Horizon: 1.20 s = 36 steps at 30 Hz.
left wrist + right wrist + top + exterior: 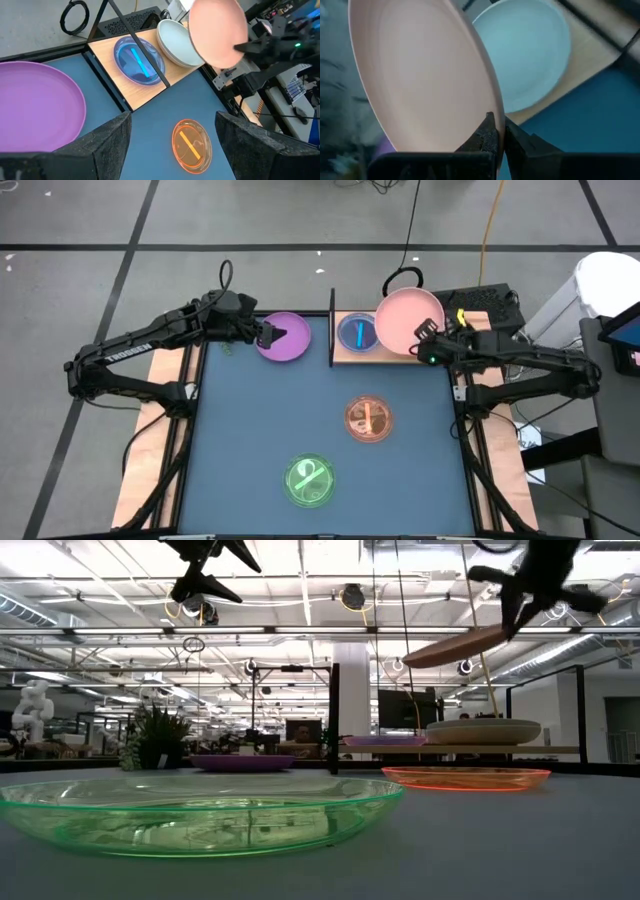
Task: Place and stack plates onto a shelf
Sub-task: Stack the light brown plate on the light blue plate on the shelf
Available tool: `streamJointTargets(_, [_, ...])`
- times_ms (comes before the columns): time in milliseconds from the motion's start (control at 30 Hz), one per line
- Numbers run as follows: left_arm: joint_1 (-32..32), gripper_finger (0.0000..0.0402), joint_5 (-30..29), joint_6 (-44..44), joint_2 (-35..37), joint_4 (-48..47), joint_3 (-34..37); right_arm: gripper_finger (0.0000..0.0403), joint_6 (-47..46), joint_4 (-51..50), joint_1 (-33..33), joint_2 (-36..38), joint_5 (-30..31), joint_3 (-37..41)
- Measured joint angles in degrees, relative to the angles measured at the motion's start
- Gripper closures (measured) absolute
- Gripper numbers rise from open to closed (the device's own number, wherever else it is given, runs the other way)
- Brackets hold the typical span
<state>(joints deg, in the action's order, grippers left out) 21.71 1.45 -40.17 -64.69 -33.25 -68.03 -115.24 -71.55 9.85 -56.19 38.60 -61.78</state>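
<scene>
The right gripper [428, 332] is pinched tight on the rim of the pink plate [408, 322], carrying it tilted in the air over the shelf [345, 355]. In the right wrist view the fingers [490, 135] bite only the plate's near edge, so the rest of the disc hangs out unsupported. That edge grip is likely what lets the plate be slid or lowered flat onto another one.

Directly under it on the shelf sits the pale plate [175, 42], at the end of the shelf away from the black upright [332, 328]; the pink plate overlaps it from above but, by the low view, is well clear of it. Beside the pale plate, at the upright's end of the shelf, lies the blue plate [357, 332] with a stick-like piece in it. I judge the pale plate to be the stacking target, since it matches the pink one for size.

Across the upright from the shelf, the purple plate [284, 337] rests on the table [250, 440], and the left gripper [262, 334] hovers above its edge with jaws wide and nothing in them — waiting, or lined up to take it.

The orange plate [368, 420] lies near the shelf's front edge, the green plate [311, 481] farther out. The shelf's front edge is free, so lowering should meet nothing but the pale plate's rim.
</scene>
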Motion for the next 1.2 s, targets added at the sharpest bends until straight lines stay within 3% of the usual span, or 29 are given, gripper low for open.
streamJointTargets(233, [0.0,0.0112,0.0,0.0,0.0,0.0,0.0,0.0403,-9.3,11.3,-0.4,1.7,0.4,12.3])
streamJointTargets(733, [0.0,0.0112,0.2,-1.5,0.0,0.0,0.0,0.0401,-10.0,11.1,5.6,0.6,5.2,15.3])
streamJointTargets(1200, [0.0,0.0112,1.1,-1.5,0.0,0.0,0.0,0.0396,-10.3,27.5,10.8,3.3,5.3,26.6])
